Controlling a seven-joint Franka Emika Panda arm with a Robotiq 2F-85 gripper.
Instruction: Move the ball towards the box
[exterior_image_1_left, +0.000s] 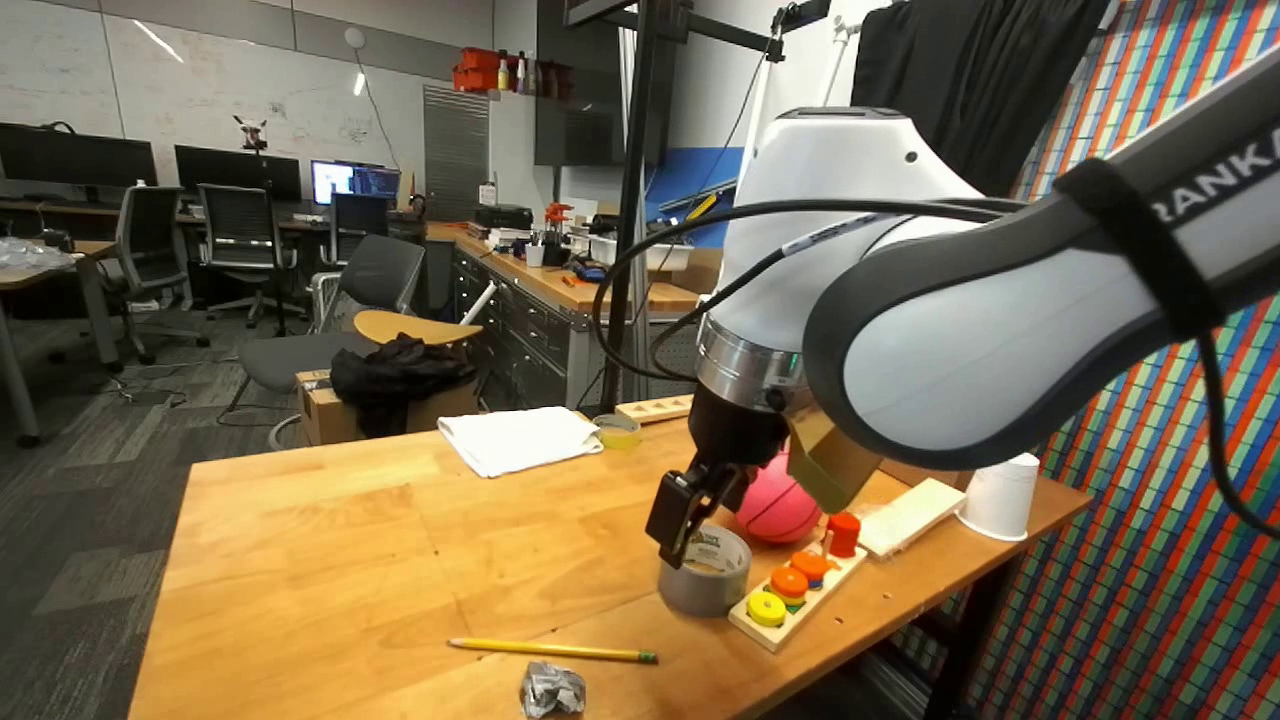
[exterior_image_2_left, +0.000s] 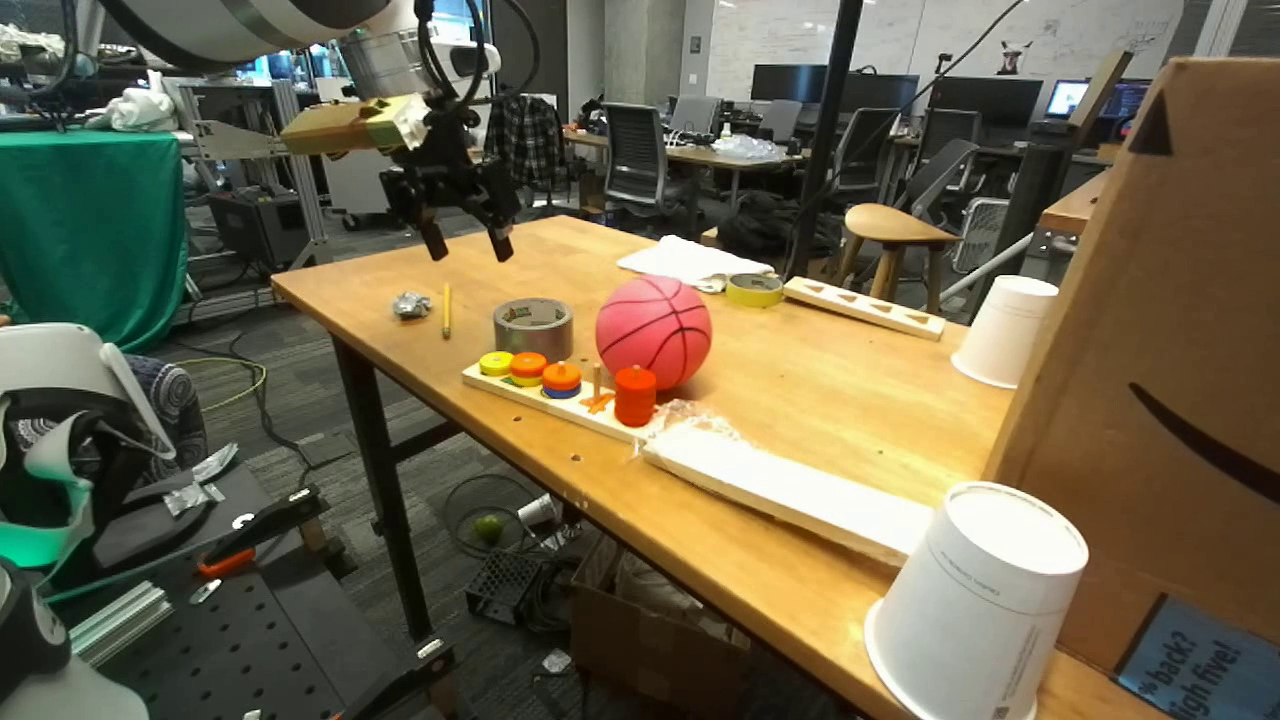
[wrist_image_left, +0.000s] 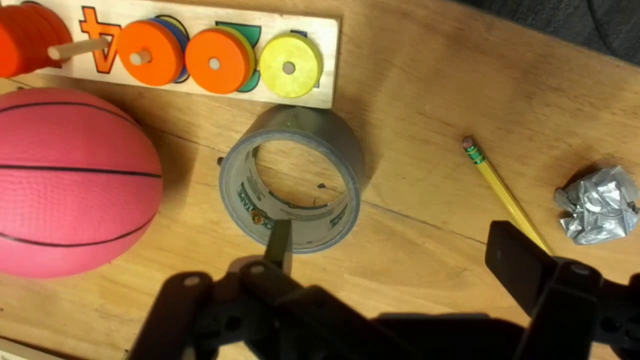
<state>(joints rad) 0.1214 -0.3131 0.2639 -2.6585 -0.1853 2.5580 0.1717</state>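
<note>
The pink ball with black lines (exterior_image_2_left: 653, 332) rests on the wooden table in both exterior views, partly behind the gripper and arm (exterior_image_1_left: 778, 512) in only one of them. It fills the left of the wrist view (wrist_image_left: 75, 195). The tall brown cardboard box (exterior_image_2_left: 1150, 380) stands at the table's right end in an exterior view. It is out of the wrist view. My gripper (exterior_image_2_left: 468, 245) is open and empty, pointing down above the table, apart from the ball. In the wrist view the gripper (wrist_image_left: 391, 237) has a finger over the grey tape's edge and a finger near the pencil.
A grey tape roll (wrist_image_left: 290, 180) and a peg board with coloured discs (wrist_image_left: 215, 60) lie beside the ball. A white-topped plank (exterior_image_2_left: 790, 485) and white cups (exterior_image_2_left: 975, 600) lie toward the box. A pencil (exterior_image_1_left: 550, 651), crumpled foil (exterior_image_1_left: 551, 690) and white cloth (exterior_image_1_left: 520, 440) are also on the table.
</note>
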